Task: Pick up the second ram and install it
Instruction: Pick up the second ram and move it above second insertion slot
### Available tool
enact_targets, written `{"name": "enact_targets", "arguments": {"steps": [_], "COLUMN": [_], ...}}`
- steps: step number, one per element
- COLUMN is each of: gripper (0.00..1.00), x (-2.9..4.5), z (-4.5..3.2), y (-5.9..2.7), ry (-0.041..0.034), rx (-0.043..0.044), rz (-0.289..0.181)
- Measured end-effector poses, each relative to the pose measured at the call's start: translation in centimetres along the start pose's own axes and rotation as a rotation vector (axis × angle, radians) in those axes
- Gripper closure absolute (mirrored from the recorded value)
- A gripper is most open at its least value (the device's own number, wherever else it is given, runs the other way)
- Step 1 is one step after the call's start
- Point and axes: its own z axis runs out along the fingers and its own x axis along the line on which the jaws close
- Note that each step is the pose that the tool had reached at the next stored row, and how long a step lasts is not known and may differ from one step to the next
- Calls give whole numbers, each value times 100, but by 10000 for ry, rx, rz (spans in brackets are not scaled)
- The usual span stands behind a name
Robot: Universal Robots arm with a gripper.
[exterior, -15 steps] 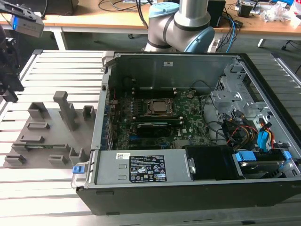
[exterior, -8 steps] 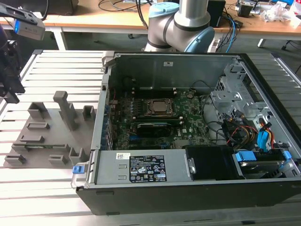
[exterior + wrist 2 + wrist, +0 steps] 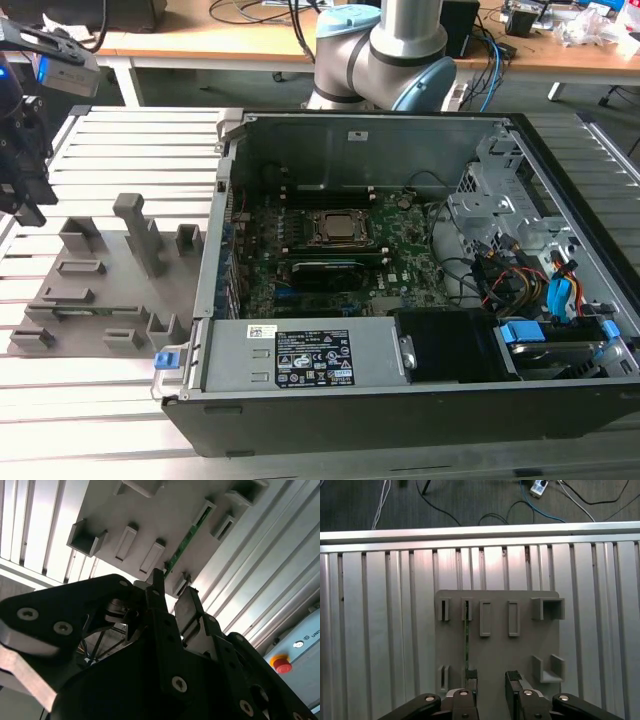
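The second ram (image 3: 466, 635) is a thin green stick standing on edge in a slot of the grey holder plate (image 3: 520, 650); it also appears as a green strip (image 3: 186, 536) in the second wrist view. My gripper (image 3: 491, 680) hangs above the near end of that plate, open, with nothing between its fingers. The ram lines up with one black fingertip (image 3: 471, 676) rather than with the gap. In the exterior view the gripper (image 3: 25, 200) is at the far left, above the holder plate (image 3: 110, 290).
An open computer case (image 3: 400, 410) fills the exterior view's right, with the green motherboard (image 3: 400, 250), a black card (image 3: 325, 272) and loose cables. The arm's base (image 3: 380, 50) stands behind it. The slatted metal table (image 3: 370, 630) surrounds the plate. A red stop button (image 3: 282, 666) is nearby.
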Motion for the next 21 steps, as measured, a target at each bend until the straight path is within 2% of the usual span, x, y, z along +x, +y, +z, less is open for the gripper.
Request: {"name": "enact_targets", "arguments": {"steps": [15, 21], "gripper": [64, 64], "x": [4, 6], "z": [155, 251], "y": [-7, -11], "ry": [0, -1], "rx": [0, 1], "rz": [0, 0]}}
